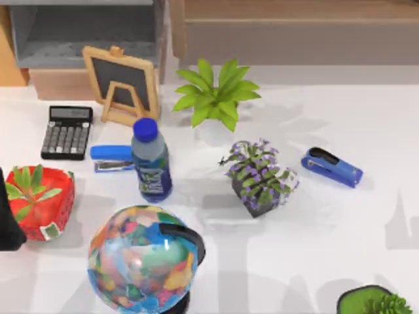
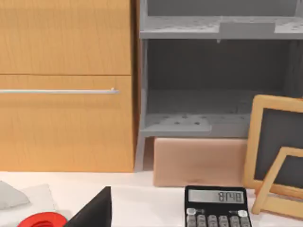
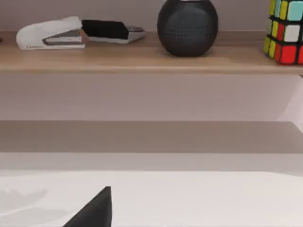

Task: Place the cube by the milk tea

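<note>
The cube point(image 3: 285, 30), a colour-tiled puzzle cube, stands on a wooden shelf point(image 3: 142, 60) at the back, well above the tabletop; the right wrist view catches it at the edge of the frame. Along the same shelf, taking the cube as the mark, a round dark speaker point(image 3: 187, 26) sits near it, and farther off beyond the speaker lies a white stapler point(image 3: 51, 34) with a black one point(image 3: 110, 30) touching its nose.

I see no milk tea anywhere on the table. What stands there instead, well below and away from the cube, is a blue-capped bottle point(image 1: 150, 160), a painted globe point(image 1: 143, 257), a purple-flowered pot point(image 1: 258, 178), a leafy green plant point(image 1: 216, 91), a blue stapler point(image 1: 332, 167), a second blue stapler point(image 1: 110, 157) by the bottle, a calculator point(image 1: 66, 132), a small chalkboard easel point(image 1: 122, 85) and a red pot point(image 1: 40, 201).

My judgement is that the task has not begun: the cube is untouched on its shelf. A dark shape at the table's left edge in the top view may be part of the left arm, though I cannot be sure. Each wrist view shows a dark wedge low in the frame, too little to say whether either arm's jaws stand apart or together.

The next move, I reckon, calls for the right arm to rise and reach toward the cube, approaching clear of the speaker, and for the drink to be found before any carrying.
</note>
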`<action>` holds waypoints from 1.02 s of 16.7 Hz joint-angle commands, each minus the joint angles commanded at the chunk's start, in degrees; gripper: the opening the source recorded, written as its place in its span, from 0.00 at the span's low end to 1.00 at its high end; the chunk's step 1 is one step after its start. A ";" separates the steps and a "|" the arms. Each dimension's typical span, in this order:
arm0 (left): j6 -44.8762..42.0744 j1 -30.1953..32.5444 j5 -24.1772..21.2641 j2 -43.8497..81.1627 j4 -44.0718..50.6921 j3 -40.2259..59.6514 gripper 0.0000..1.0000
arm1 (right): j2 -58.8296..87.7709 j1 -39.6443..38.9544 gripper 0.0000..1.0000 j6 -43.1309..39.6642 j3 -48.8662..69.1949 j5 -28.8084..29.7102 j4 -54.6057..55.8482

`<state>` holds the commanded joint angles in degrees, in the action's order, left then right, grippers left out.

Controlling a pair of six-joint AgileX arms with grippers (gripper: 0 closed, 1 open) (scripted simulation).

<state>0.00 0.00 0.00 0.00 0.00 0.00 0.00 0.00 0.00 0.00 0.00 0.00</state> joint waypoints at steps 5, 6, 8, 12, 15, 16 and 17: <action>0.00 0.00 0.00 0.00 0.00 0.00 1.00 | 3.54 0.73 1.00 0.35 1.98 -1.16 2.20; 0.00 0.00 0.00 0.00 0.00 0.00 1.00 | 5.94 1.24 1.00 0.49 3.26 -1.81 3.63; 0.00 0.00 0.00 0.00 0.00 0.00 1.00 | 12.51 2.69 1.00 0.73 6.70 -3.34 7.43; 0.00 0.00 0.00 0.00 0.00 0.00 1.00 | 31.87 6.85 1.00 1.00 16.34 -7.02 18.01; 0.00 0.00 0.00 0.00 0.00 0.00 1.00 | 49.49 10.65 1.00 0.93 25.11 -10.06 27.61; 0.00 0.00 0.00 0.00 0.00 0.00 1.00 | 55.59 11.94 1.00 0.85 28.15 -11.11 30.93; 0.00 0.00 0.00 0.00 0.00 0.00 1.00 | 61.71 13.20 1.00 0.75 31.16 -12.17 34.21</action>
<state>0.00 0.00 0.00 0.00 0.00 0.00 61.71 13.20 0.75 31.16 -12.17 34.21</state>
